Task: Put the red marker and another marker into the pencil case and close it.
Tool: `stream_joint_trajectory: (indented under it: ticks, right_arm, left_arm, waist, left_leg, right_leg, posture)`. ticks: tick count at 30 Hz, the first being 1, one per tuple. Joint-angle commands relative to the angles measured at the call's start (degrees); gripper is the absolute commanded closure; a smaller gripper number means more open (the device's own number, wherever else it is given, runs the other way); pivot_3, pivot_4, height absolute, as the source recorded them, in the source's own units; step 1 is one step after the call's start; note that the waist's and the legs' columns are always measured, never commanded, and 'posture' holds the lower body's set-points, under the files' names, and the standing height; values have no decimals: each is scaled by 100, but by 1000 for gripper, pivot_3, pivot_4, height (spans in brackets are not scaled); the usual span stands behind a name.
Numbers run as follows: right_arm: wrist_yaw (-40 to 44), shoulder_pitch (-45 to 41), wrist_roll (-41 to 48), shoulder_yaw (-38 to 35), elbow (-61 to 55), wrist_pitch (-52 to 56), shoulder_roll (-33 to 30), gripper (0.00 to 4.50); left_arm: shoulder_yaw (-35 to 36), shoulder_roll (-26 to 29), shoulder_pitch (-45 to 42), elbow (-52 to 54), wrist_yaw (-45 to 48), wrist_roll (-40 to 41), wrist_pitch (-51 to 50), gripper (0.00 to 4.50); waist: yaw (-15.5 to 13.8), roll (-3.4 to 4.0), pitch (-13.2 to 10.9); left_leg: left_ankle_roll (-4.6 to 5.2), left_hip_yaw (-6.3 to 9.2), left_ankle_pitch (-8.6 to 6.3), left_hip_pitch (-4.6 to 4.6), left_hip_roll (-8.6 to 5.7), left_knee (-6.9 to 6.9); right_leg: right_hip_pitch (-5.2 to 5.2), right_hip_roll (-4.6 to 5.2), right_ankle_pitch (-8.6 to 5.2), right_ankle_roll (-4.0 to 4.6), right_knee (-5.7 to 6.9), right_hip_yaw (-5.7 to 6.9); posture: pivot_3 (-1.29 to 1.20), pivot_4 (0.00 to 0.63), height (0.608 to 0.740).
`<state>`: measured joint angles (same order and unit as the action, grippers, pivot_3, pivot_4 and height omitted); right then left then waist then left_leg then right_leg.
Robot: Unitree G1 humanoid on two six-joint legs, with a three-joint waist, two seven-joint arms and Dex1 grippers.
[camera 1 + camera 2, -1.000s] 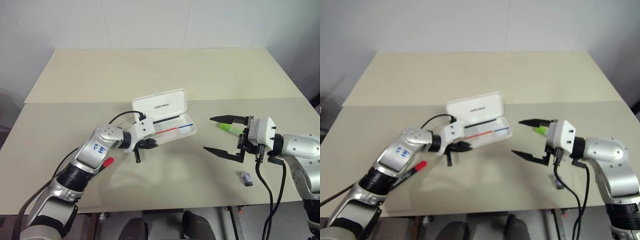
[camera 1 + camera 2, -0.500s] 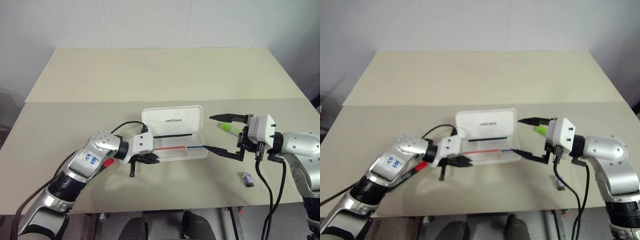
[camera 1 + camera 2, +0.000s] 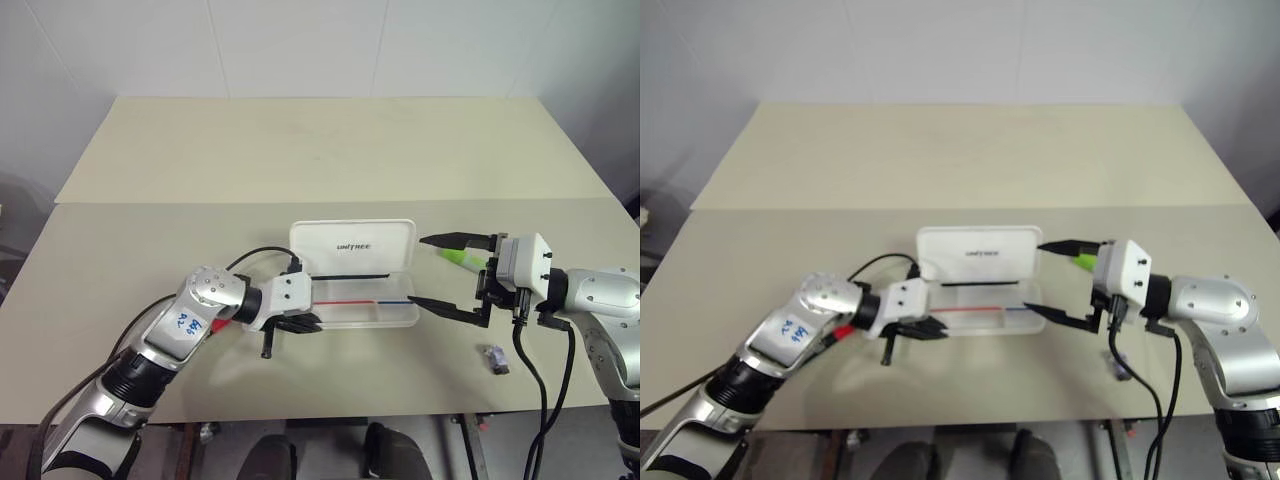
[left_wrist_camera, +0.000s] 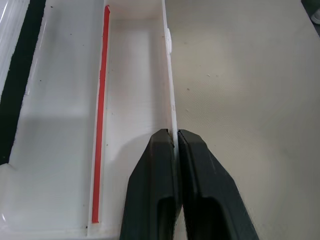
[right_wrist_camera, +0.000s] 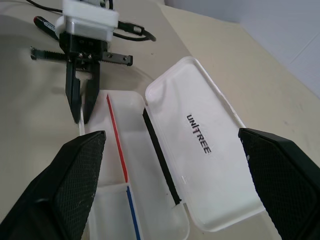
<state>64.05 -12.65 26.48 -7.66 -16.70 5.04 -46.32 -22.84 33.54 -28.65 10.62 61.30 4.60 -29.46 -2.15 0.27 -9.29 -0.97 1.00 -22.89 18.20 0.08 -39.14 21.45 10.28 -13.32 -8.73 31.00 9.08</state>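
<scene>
My left hand (image 4: pixel 175 145) pinches the front wall of the open pencil case (image 3: pixel 395 318) to steady it on the bench (image 3: pixel 300 150), while my right hand (image 3: pixel 437 272), fingers spread wide, waits beside the lime-green marker (image 3: pixel 458 259); the red marker (image 3: pixel 843 331) lies under my left forearm.

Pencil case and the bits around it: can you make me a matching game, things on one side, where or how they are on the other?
Things:
1. pencil case
2. lime-green marker
3. red marker
4. small dark object

Places or states:
A. mostly hidden under the left arm, red cap peeking out
B. lying open mid-table, lid tipped back
C. alone near the table's front edge
D. seen between the fingers of the open right gripper

Pairs: 1-B, 2-D, 3-A, 4-C
</scene>
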Motion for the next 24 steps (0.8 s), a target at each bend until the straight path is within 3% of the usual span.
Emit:
stream_joint_trajectory:
  ticks: [1,6,17,24]
  right_arm:
    - [-52,-38,73,-143,-209,-38,-26,0]
    - [-68,-113,49,-53,-168,-48,23,0]
    - [28,-262,34,190,-18,-86,181,0]
    - [224,-537,12,589,198,-140,479,0]
  left_arm:
    - [41,-146,75,260,-159,143,-309,2657]
    - [119,-173,189,476,-186,339,-451,991]
    - [799,5,575,1025,-128,1049,-307,991]
    - [1854,-30,1059,1469,-521,1627,-148,991]
  waist:
    - [5,0,0]
    - [47,0,0]
    - [63,0,0]
    - [83,1,-1]
  left_leg:
    - [0,0,0,-1,0,0]
    - [0,0,0,0,0,0]
    - [0,1,0,0,2,0]
    - [0,1,0,-3,3,0]
  right_leg:
    - [0,0,0,0,0,0]
    - [1,0,0,0,-1,0]
    - [1,0,0,0,-1,0]
    - [2,-1,0,0,-1,-1]
  posture:
    - [0,150,740]
    - [0,150,740]
    - [0,150,740]
    - [0,150,740]
